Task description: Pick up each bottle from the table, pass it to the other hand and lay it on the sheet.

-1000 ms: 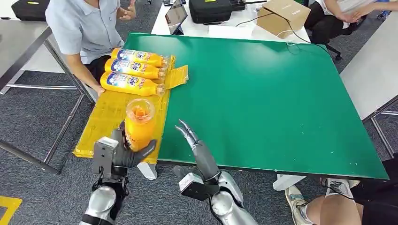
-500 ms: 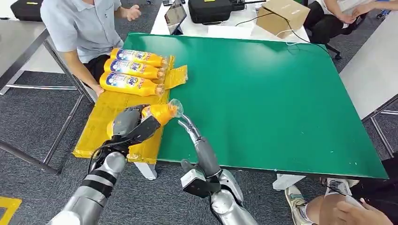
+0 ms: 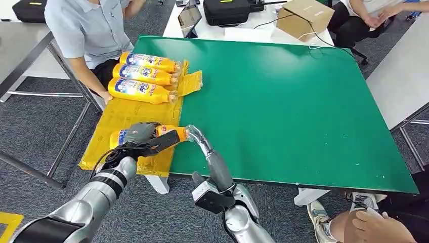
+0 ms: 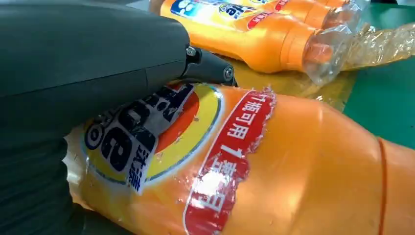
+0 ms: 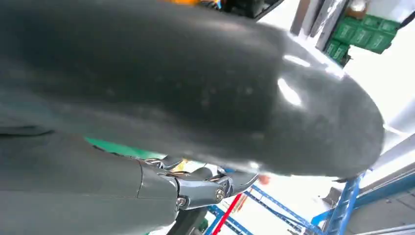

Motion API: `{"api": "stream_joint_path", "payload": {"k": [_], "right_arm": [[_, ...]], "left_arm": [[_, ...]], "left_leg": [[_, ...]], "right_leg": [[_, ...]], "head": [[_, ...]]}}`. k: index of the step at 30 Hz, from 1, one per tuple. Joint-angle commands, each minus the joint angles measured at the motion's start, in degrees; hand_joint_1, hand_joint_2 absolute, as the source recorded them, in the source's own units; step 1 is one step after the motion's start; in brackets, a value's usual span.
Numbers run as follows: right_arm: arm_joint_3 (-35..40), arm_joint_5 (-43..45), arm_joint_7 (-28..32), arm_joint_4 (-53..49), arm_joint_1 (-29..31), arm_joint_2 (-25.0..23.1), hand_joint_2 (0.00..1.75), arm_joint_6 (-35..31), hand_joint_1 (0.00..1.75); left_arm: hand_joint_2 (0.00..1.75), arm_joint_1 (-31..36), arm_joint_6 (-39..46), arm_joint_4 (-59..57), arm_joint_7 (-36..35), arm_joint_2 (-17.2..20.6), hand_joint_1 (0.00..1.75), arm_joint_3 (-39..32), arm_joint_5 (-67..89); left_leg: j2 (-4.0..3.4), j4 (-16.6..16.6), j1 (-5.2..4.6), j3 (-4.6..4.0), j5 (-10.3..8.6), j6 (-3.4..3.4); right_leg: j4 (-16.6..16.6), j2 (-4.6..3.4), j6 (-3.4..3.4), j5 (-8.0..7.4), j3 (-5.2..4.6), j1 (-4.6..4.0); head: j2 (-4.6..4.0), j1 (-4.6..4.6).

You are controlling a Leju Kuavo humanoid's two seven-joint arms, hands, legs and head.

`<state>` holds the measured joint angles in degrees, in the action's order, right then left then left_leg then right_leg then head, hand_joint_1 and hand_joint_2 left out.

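The orange bottle (image 3: 152, 134) lies on its side on the yellow sheet (image 3: 109, 132), near the front left corner of the green table (image 3: 283, 101), with its cap end pointing toward the bare green surface. The left hand (image 3: 141, 137) grips it around the body from above, fingers wrapped over the label. The left wrist view brings this close: the dark thumb (image 4: 88, 58) presses on the blue and yellow label of the bottle (image 4: 274, 166), the plastic film is torn and wrinkled, and behind it the sheet (image 4: 293, 83) carries more bottles. From the head view these are three bottles (image 3: 144, 76), lying side by side in a row at the far end of the sheet, along the table's left edge, caps toward the middle. The right hand (image 3: 205, 149) stretches forward over the front edge of the table, fingers straight and together, holding nothing; its fingertips (image 3: 192, 130) are just at the cap of the held bottle. In the right wrist view the hand (image 5: 195, 98) is blurred and too close to read. A person in a light shirt (image 3: 86, 30) sits at the left edge, beside the row. Beyond the far edge stand a cardboard box (image 3: 306, 17) and a black case (image 3: 227, 10).
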<state>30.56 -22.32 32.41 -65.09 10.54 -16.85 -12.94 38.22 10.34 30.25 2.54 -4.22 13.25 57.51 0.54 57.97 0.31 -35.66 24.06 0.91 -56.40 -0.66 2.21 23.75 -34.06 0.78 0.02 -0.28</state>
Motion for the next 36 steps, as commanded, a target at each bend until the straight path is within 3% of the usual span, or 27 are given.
{"api": "stream_joint_path", "payload": {"k": [1, 3, 4, 5, 11, 13, 14, 20, 22, 23, 26, 29, 31, 32, 33, 36], "right_arm": [[1.2, 0.9, 0.2, 5.8, 3.4, 1.1, 0.00, -0.4, 0.00], [1.2, 0.9, 0.2, 5.8, 3.4, 1.1, 0.00, -0.4, 0.00], [1.1, 1.0, 0.2, 6.0, 3.4, 1.1, 0.00, -0.5, 0.00], [1.1, 1.0, 0.3, 6.1, 3.5, 1.1, 0.00, -0.5, 0.00], [0.5, 1.6, 1.7, 10.0, 4.8, 0.6, 0.00, -1.8, 0.00], [0.5, 1.8, 2.2, 10.8, 4.9, 0.5, 0.00, -2.2, 0.00], [0.2, 2.4, 3.4, 11.0, 4.8, 0.4, 0.00, -2.7, 0.00], [-0.2, 3.7, 6.6, 8.6, 3.5, 0.7, 0.00, -5.4, 0.00], [2.0, 6.3, 7.6, 0.1, 1.0, 2.6, 0.00, -10.4, 0.00], [3.4, 7.1, 7.6, -3.4, 0.1, 3.8, 1.75, -13.7, 0.00], [7.3, 10.1, 7.6, -13.1, -2.6, 8.0, 1.75, -23.6, 0.00], [6.7, 8.1, 7.6, -17.1, -4.7, 9.1, 1.75, -27.1, 0.00], [2.2, 3.6, 7.6, -22.3, -8.9, 8.0, 1.75, -27.1, 0.00], [-1.4, 0.6, 7.6, -25.9, -12.2, 6.9, 1.75, -27.1, 0.00], [-3.7, -0.4, 7.6, -28.4, -14.3, 6.2, 1.75, -27.1, 0.00], [-5.9, 2.1, 7.6, -31.6, -16.4, 6.2, 1.75, -27.1, 0.00]], "left_arm": [[1.75, 2.5, -1.7, -10.3, 1.7, 0.7, 0.33, 1.8, 1.2], [1.75, 2.5, -1.7, -10.3, 1.7, 0.7, 0.33, 1.8, 1.2], [1.75, 2.5, -2.0, -10.3, 1.8, 0.6, 0.07, 1.7, 1.0], [1.75, 2.4, -2.6, -10.2, 2.1, 0.5, 0.00, 1.5, 0.8], [1.75, 1.2, -13.1, -4.6, 13.3, -2.2, 0.00, -10.9, -17.0], [1.75, 0.4, -15.4, -1.6, 14.7, -2.4, 0.00, -12.1, -21.1], [1.75, -1.5, -18.8, 3.5, 18.8, -3.5, 0.00, -15.9, -30.0], [1.75, -8.5, -20.5, 19.7, 19.9, -5.2, 0.00, -16.6, -47.4], [1.75, -12.6, -23.5, 28.6, 17.6, -6.6, 0.00, -16.7, -63.2], [1.75, -14.4, -22.0, 32.5, 17.7, -6.8, 0.00, -15.7, -66.2], [1.75, -21.0, -16.6, 44.8, 18.5, -7.3, 0.00, -12.0, -71.9], [1.75, -24.3, -13.3, 49.8, 18.8, -8.2, 0.00, -10.7, -73.3], [1.75, -27.3, -7.8, 53.6, 21.0, -8.6, 0.00, -9.0, -71.4], [1.75, -30.1, -0.6, 56.9, 25.6, -9.7, 0.00, -8.0, -66.4], [1.75, -32.1, 2.7, 58.8, 24.9, -9.8, 0.00, -6.5, -64.5], [1.75, -35.4, 5.8, 60.9, 26.3, -9.3, 0.00, -3.8, -60.9]], "left_leg": [[-0.16, -0.1, 0.00, 0.31, 0.06, -0.04], [-0.16, -0.1, 0.02, 0.44, 0.07, -0.06], [-0.15, -0.1, 0.02, 0.33, 0.06, -0.04], [-0.09, -0.1, 0.00, 0.29, 0.05, -0.03], [-0.13, -0.1, 0.00, 0.34, 0.02, -0.02], [0.00, -0.1, 0.01, 0.34, 0.00, -0.02], [-0.01, -0.1, 0.03, 0.46, 0.03, -0.03], [-0.03, -0.1, 0.00, 0.37, 0.04, -0.05], [-0.05, 0.0, 0.00, 0.38, 0.08, -0.07], [0.02, 0.0, 0.00, 0.24, 0.02, -0.05], [-0.01, 0.0, -0.01, 0.31, 0.17, -0.04], [-0.07, 0.0, 0.01, 0.20, 0.17, -0.03], [0.04, 0.0, -0.01, 0.19, 0.19, -0.02], [0.11, 0.0, -0.01, 0.07, 0.13, -0.03], [0.10, 0.0, -0.01, 0.10, 0.16, -0.04], [0.14, 0.0, -0.01, 0.18, 0.23, -0.05]], "right_leg": [[0.1, -0.09, -0.08, 0.02, 0.25, -0.02], [0.1, -0.04, -0.12, 0.04, 0.37, -0.05], [0.1, -0.06, -0.09, 0.02, 0.26, -0.05], [0.0, -0.02, -0.06, 0.03, 0.23, -0.02], [0.0, -0.06, -0.05, 0.00, 0.29, -0.01], [0.0, 0.04, -0.05, 0.01, 0.34, -0.02], [0.1, 0.06, -0.09, 0.03, 0.49, -0.05], [0.0, 0.10, -0.08, 0.06, 0.38, -0.02], [0.0, 0.09, -0.10, 0.11, 0.37, -0.02], [0.0, 0.11, -0.06, 0.06, 0.24, -0.01], [0.0, 0.11, -0.07, 0.19, 0.31, -0.02], [0.0, 0.05, -0.04, 0.14, 0.20, -0.03], [0.0, 0.19, -0.05, 0.21, 0.21, -0.02], [0.0, 0.22, -0.05, 0.18, 0.10, -0.01], [0.0, 0.22, -0.07, 0.21, 0.14, -0.01], [0.0, 0.26, -0.08, 0.26, 0.22, -0.02]], "head": [[0.00, 0.00], [0.00, 0.02], [0.00, -0.02], [0.00, 0.00], [0.00, 0.00], [0.00, 0.00], [0.00, 0.00], [0.00, 0.02], [0.00, 0.02], [0.00, 0.02], [0.00, 0.00], [0.00, 0.00], [0.00, 0.02], [0.00, 0.02], [0.00, 0.00], [0.00, -0.02]]}}
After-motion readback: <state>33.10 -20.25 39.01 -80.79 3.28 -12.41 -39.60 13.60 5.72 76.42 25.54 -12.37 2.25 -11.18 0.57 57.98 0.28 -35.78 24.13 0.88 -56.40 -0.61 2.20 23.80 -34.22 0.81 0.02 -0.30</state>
